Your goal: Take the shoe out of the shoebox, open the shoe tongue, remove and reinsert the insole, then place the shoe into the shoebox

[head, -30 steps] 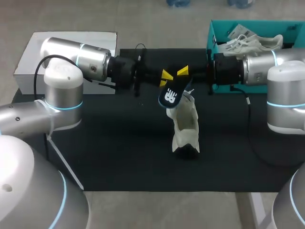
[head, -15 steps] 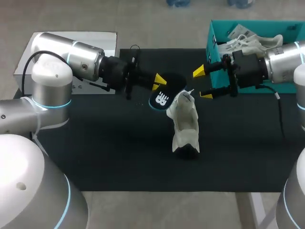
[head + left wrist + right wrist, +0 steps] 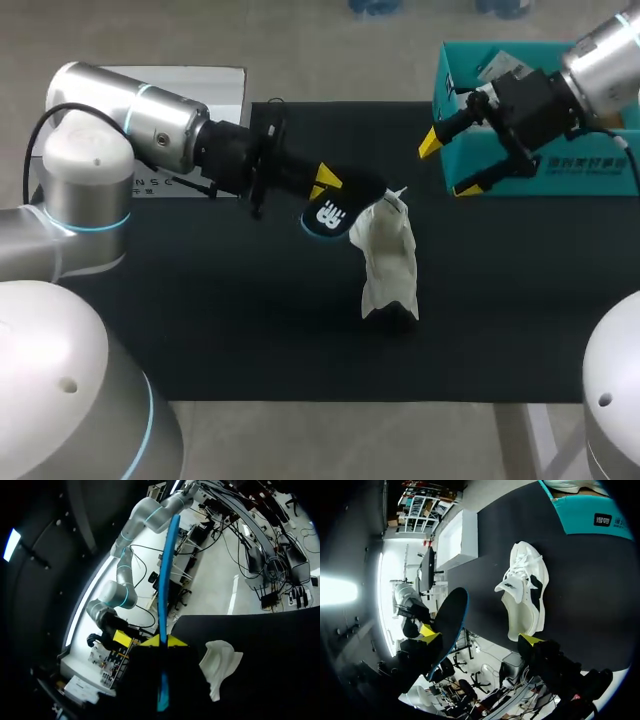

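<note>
Teal shoebox (image 3: 590,178) upper right, but my right arm (image 3: 603,50) hides most of what's inside. White shoe (image 3: 388,262) sits mid-surface (image 3: 200,300). My left claw (image 3: 326,181) is clamped on the dark insole (image 3: 335,211) right beside it. My right claw (image 3: 448,165) gapes empty by the box.

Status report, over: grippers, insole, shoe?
Left gripper shut on insole, out of shoe. Right gripper open, by shoebox. Nothing between insole and shoe.

Black mat (image 3: 230,320) open left of white sneaker (image 3: 388,262); dark blue-edged insole (image 3: 333,212) crowds its far end; teal cardboard shoebox (image 3: 600,182) right.
</note>
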Tool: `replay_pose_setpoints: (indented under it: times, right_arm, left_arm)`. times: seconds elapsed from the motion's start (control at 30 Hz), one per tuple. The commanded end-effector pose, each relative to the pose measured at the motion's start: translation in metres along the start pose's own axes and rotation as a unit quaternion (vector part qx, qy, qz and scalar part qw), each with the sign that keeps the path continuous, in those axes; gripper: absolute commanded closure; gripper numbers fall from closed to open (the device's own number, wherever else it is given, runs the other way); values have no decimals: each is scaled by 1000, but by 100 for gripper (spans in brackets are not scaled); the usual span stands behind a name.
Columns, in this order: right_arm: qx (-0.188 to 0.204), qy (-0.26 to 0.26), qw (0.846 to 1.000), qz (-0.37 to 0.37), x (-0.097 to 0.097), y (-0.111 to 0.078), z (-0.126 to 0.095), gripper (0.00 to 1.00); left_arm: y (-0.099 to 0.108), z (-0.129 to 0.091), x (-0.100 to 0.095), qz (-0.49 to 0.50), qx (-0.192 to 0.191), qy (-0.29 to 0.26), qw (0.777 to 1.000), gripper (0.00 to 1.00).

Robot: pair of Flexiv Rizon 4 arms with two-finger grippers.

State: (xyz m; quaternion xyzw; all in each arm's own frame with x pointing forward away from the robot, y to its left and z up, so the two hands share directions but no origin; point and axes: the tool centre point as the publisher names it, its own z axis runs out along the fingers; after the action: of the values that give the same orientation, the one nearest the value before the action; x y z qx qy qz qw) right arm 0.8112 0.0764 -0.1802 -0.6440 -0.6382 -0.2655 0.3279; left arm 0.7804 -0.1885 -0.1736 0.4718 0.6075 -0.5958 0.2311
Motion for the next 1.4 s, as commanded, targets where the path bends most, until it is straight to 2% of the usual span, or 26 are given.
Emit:
replay_pose_setpoints:
  times: [0.03,0.1,0.17,0.3,0.57,0.7,1.2,1.27,1.4]
  right_arm:
    - [6,-32,999,1,2,3,0,0]
    - [16,-64,997,-25,-1,-3,-5,0]
    - [12,-95,994,-53,-7,-16,-10,0]
    - [22,-154,977,-148,-15,-45,-16,0]
    - [-7,-187,945,-269,-25,-87,-35,0]
    - [-14,-198,935,-295,-29,-93,-43,0]
    - [-35,-189,939,-284,-38,-88,-54,0]
    - [-36,-189,947,-257,-37,-85,-55,0]
    - [-36,-189,947,-257,-37,-85,-55,0]
  left_arm:
    - [-14,-1,1,-6,-7,4,1000,100]
    - [-17,-2,2,-7,-7,7,1000,100]
    - [-19,-4,3,-14,-6,7,1000,100]
    - [-23,-7,4,-26,-3,14,1000,100]
    - [-26,-9,5,-33,-2,22,999,100]
    - [-26,-9,5,-39,3,24,999,100]
    - [-24,-5,5,-43,14,27,999,100]
    - [-24,-5,5,-44,15,29,999,100]
    - [-25,-5,5,-45,0,36,998,100]
